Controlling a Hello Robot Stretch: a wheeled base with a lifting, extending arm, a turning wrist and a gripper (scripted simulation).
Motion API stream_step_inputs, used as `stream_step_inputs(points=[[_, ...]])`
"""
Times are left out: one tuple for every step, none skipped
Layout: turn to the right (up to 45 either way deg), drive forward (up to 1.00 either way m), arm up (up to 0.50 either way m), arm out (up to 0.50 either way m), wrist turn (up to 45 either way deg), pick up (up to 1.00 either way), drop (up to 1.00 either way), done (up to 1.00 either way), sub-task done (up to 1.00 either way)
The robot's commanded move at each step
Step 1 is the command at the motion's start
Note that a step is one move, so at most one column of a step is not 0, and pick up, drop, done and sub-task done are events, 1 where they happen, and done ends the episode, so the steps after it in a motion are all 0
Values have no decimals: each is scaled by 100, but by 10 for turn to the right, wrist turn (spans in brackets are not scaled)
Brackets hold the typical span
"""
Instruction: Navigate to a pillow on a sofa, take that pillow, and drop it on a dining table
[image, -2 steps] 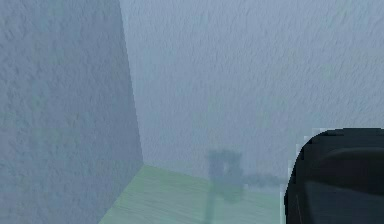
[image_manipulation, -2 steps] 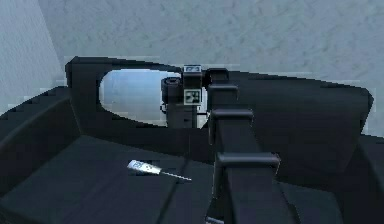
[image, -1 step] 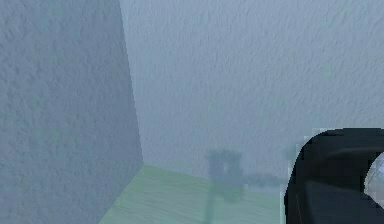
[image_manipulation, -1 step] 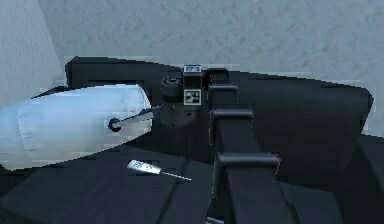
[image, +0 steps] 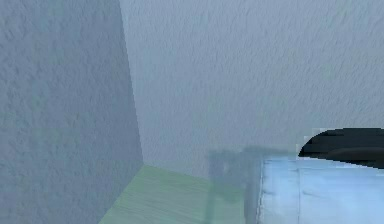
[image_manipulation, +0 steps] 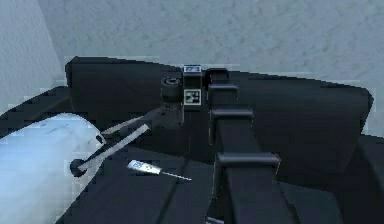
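A pale blue-white pillow (image_manipulation: 40, 165) lies on the seat of a black sofa (image_manipulation: 290, 110) at the arm side view's left. The same pillow (image: 320, 192) shows at the forward view's bottom right, with a dark part of the sofa (image: 350, 145) behind it. My arm (image_manipulation: 235, 150) reaches over the seat. The gripper (image_manipulation: 90, 153) points down-left, and its thin fingers (image_manipulation: 120, 140) end at the pillow's edge. I cannot tell whether it holds anything, because the pillow rests on the sofa right at the fingertips.
A small flat pale object (image_manipulation: 152, 169) lies on the sofa seat between the pillow and the arm. Blue-grey walls (image: 60, 100) meet in a corner ahead, with a strip of greenish floor (image: 165, 195) below. A light wall (image_manipulation: 250, 35) stands behind the sofa back.
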Motion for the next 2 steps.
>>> stream_step_inputs(points=[[0,0,0,0,-390,0,0,0,0],[0,0,0,-24,0,0,0,0,0]])
